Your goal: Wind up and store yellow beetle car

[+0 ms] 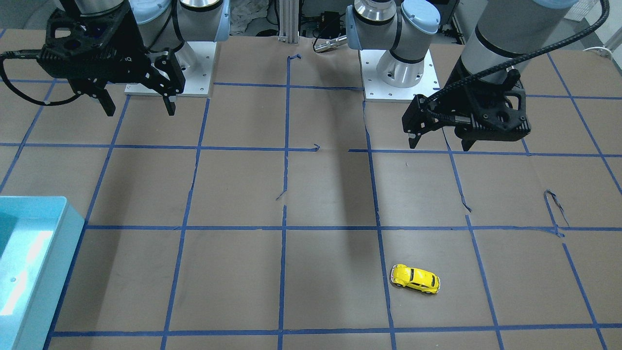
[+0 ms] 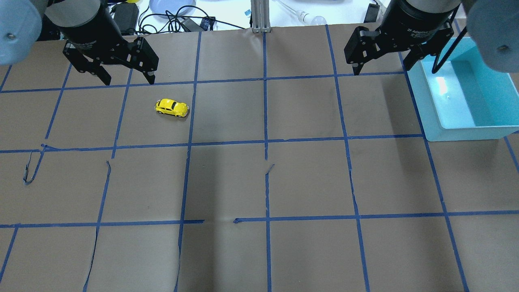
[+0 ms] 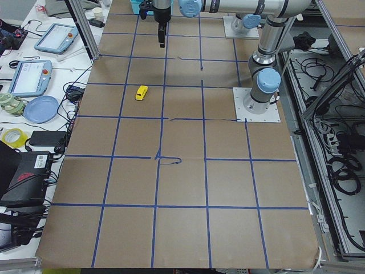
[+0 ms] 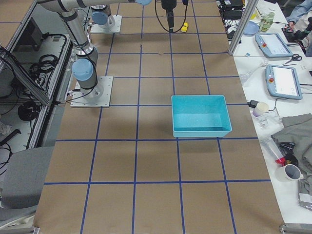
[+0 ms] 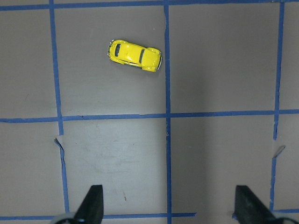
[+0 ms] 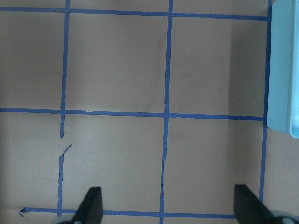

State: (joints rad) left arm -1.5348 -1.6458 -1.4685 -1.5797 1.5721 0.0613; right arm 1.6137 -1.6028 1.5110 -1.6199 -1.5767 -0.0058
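While the left hand (image 2: 129, 80) and the right hand (image 2: 382, 69) hung wide open and empty, the yellow beetle car (image 2: 172, 108) sat toward the far left corner of the table (image 2: 308, 178). Winding had apparently not begun; next, the left hand needed lowering astride the car.
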